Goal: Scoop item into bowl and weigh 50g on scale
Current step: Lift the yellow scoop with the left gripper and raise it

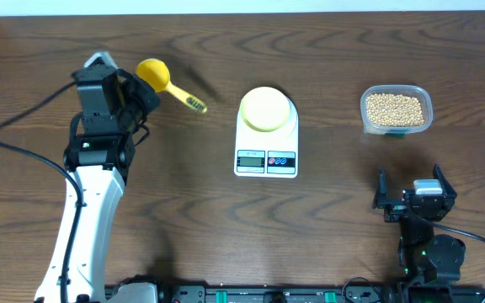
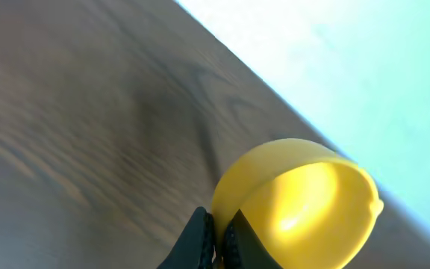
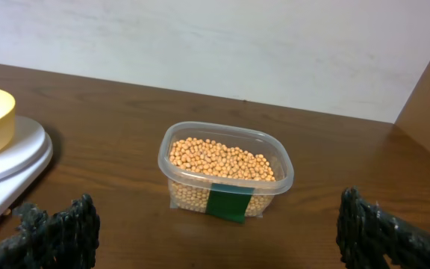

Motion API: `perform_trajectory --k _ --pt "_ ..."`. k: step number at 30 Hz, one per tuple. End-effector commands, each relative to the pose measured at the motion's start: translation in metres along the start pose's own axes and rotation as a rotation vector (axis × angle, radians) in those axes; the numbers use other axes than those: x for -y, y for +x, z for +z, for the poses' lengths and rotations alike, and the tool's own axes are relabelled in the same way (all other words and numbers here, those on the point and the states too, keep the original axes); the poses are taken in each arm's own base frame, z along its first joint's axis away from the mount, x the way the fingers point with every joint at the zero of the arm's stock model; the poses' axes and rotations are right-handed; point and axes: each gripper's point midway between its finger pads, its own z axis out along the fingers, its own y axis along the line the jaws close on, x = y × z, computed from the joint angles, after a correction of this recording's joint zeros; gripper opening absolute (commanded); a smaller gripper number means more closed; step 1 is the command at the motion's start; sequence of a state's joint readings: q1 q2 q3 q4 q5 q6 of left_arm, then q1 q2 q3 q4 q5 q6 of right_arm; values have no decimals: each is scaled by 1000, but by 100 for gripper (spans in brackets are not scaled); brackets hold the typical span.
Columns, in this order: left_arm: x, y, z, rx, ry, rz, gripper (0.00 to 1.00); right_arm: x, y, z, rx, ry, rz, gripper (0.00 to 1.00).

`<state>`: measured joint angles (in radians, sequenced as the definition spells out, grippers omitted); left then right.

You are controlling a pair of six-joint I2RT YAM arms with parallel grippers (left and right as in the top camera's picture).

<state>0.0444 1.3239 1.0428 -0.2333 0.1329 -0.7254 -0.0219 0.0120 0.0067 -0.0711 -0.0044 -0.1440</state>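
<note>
The left gripper (image 2: 219, 239) had its fingers closed together on the cup wall of the yellow scoop (image 2: 297, 209), apparently pinching the rim. The handle pointed away from them toward the scale (image 1: 266, 145), where the bowl (image 1: 266, 109) sat on the platform ready for weighing. The right gripper (image 1: 413, 195) held its fingers (image 3: 58, 232) wide apart and empty. The tub (image 3: 226, 179) of beans (image 3: 222, 158) lay straight ahead between them, probably so the gripper could steady it.
</note>
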Motion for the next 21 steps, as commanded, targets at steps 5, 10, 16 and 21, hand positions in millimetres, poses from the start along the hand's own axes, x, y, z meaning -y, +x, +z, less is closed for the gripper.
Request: perform_trajectory --k 5,10,16,21 --pt "3 -16 -4 61 5 -456 7 -3 0 0 3 -12 -15 99" --pt "-17 -33 -8 188 -82 -457 8 -3 0 0 3 -12 -15 99" --pt "-23 -41 -10 247 -99 -530 8 -3 0 0 3 -12 -15 99" --pt "-23 -41 -10 263 -72 -766 7 -3 0 0 3 -12 -15 99"
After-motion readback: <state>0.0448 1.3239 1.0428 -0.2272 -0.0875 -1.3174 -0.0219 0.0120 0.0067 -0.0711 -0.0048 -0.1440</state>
